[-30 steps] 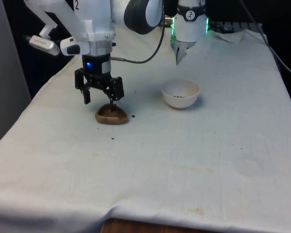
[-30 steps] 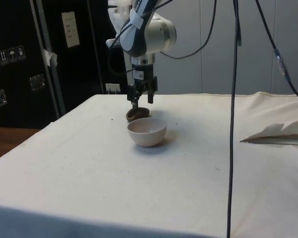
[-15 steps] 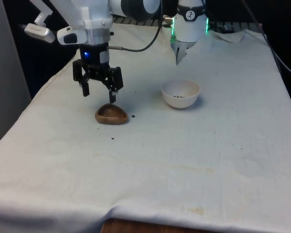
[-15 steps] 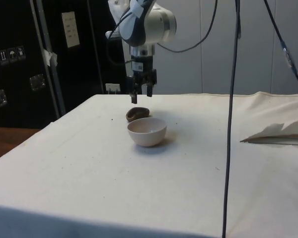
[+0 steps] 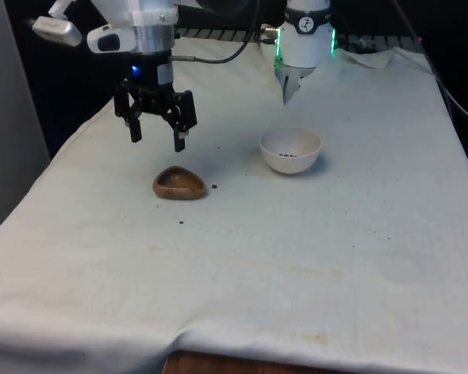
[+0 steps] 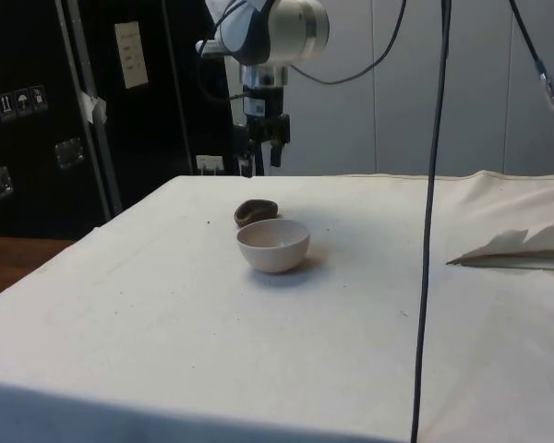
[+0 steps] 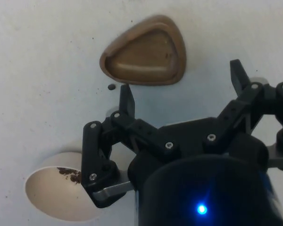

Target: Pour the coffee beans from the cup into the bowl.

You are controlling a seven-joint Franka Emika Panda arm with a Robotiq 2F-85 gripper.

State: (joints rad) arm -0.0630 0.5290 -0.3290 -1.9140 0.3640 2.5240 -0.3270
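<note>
Hovering above the bench [image 5: 242, 257], the tool [image 5: 157, 134] hangs with its fingers spread wide and nothing between them, directly over the small brown cup [image 5: 179, 183]. That cup sits upright on the cloth at the front view's left of the white bowl [image 5: 290, 149], well apart from it, and looks empty; the bowl holds a few dark beans [image 7: 70, 175], and a couple of stray beans [image 5: 214, 186] lie on the cloth beside the cup. The cup appears to be a shallow, rounded-triangle dish of wood: probably light, stiff and not fragile, but low and smooth-walled. A pinch across one rim wall, one finger inside and one outside, seems the surest hold.
</note>
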